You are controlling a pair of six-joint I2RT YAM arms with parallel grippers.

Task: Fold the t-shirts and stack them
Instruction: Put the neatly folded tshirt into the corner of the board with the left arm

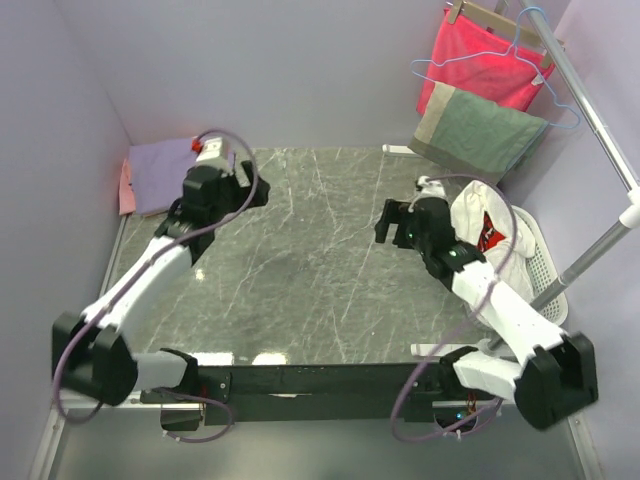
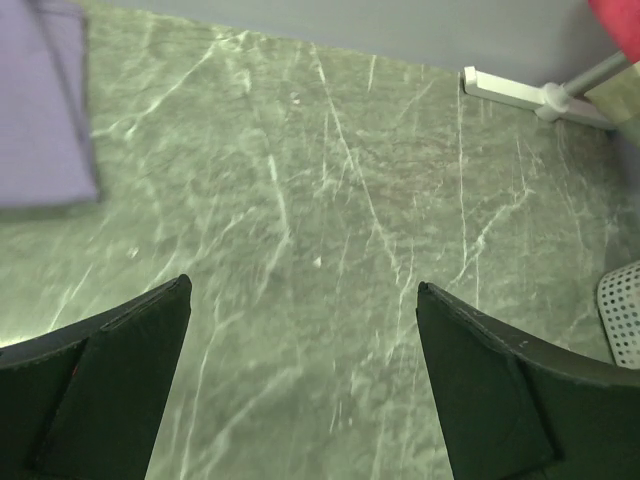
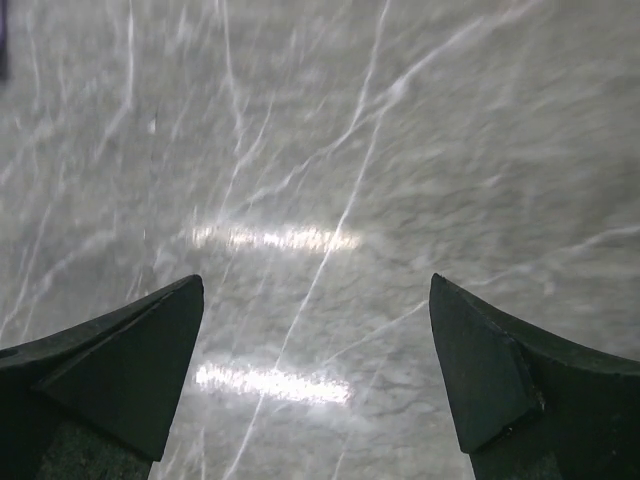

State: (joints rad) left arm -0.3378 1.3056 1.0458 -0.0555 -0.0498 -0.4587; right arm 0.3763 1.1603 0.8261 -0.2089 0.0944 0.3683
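Observation:
A folded lavender t-shirt (image 1: 165, 168) lies at the table's far left corner. It rests on a salmon-pink t-shirt (image 1: 126, 188), of which only an edge shows. My left gripper (image 1: 256, 190) hovers just right of that stack, open and holding nothing. In the left wrist view the lavender t-shirt (image 2: 40, 110) sits at the upper left, apart from the open left gripper (image 2: 303, 290). My right gripper (image 1: 384, 222) hangs open over the bare marble right of centre. The right wrist view shows the right gripper (image 3: 315, 285) with only tabletop between its fingers.
A white basket (image 1: 548, 268) at the right edge holds a white garment (image 1: 478, 232) with a red and black print. Behind it a metal rack (image 1: 600, 130) carries a bright red cloth (image 1: 480, 55), a grey-green towel (image 1: 475, 130) and a blue hanger (image 1: 540, 60). Walls close in on the left and back.

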